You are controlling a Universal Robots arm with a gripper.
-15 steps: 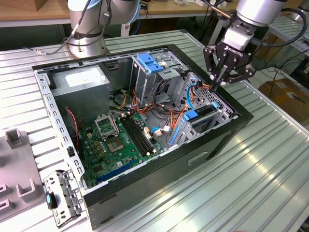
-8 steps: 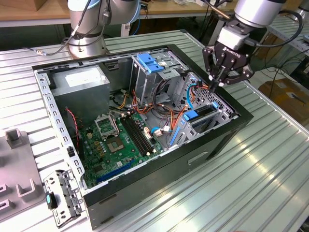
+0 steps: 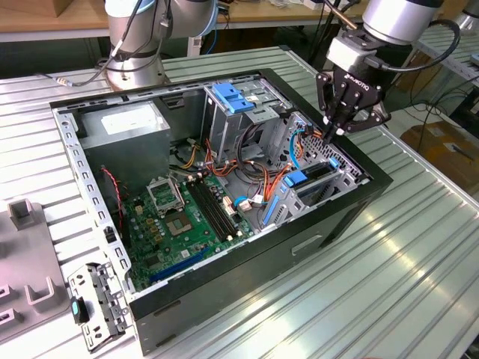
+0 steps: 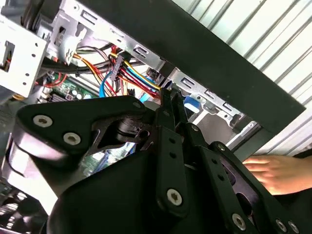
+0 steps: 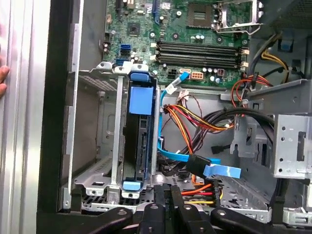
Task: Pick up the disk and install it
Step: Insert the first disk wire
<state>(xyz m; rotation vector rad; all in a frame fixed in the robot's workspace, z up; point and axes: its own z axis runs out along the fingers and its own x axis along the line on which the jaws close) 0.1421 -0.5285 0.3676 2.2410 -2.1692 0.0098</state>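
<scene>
The gripper (image 3: 329,134) hangs just above the drive cage (image 3: 340,161), its jaws pinched together and holding nothing. The disk (image 5: 139,146) stands on edge in a cage slot, at the corner of the computer case (image 3: 224,295) below the gripper.

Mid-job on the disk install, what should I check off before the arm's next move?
1. Black hard drive with blue plastic side rails sits in the metal drive cage: ok.
2. Drive fully seated: cannot tell.
3. Black gripper shut, holding nothing: ok.
4. Blue flat cable clear of the gripper: cannot tell.
5. Person's hand beside the black computer case: not ok.
</scene>
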